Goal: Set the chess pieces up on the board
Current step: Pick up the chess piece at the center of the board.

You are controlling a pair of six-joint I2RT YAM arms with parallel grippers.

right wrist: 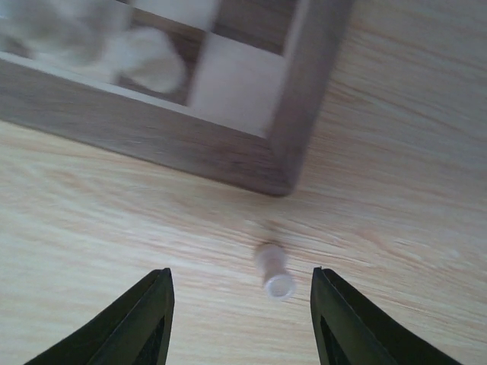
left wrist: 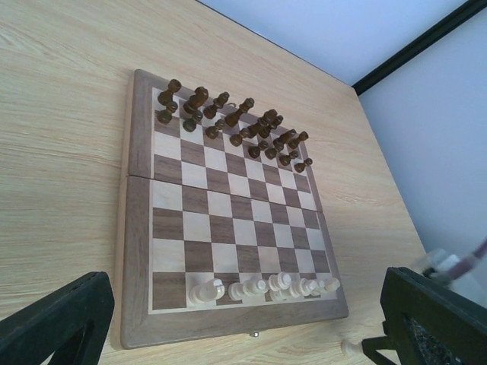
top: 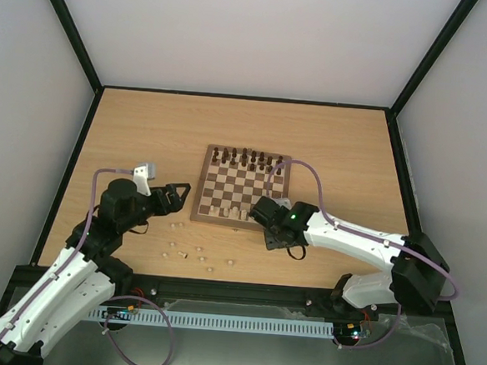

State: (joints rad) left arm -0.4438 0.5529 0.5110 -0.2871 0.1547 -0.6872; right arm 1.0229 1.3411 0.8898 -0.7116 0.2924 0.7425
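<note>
The board (top: 242,176) lies mid-table, with dark brown pieces (left wrist: 228,122) filling its far rows. Several pale chess pieces (left wrist: 266,288) stand crowded along the near row. More pale pieces (top: 190,251) lie loose on the table in front of the board's left part. My right gripper (right wrist: 240,275) hovers open just off the board's near right corner (right wrist: 293,163). One pale piece (right wrist: 274,274) lies blurred on the table between its fingers, touching neither. My left gripper (left wrist: 243,312) is wide open and empty, left of the board (left wrist: 137,228), facing it.
In the left wrist view the pale piece (left wrist: 349,348) at my right gripper lies on the table beside the right finger (left wrist: 437,319). A small grey camera mount sits on my left wrist. Black rails and white walls bound the table.
</note>
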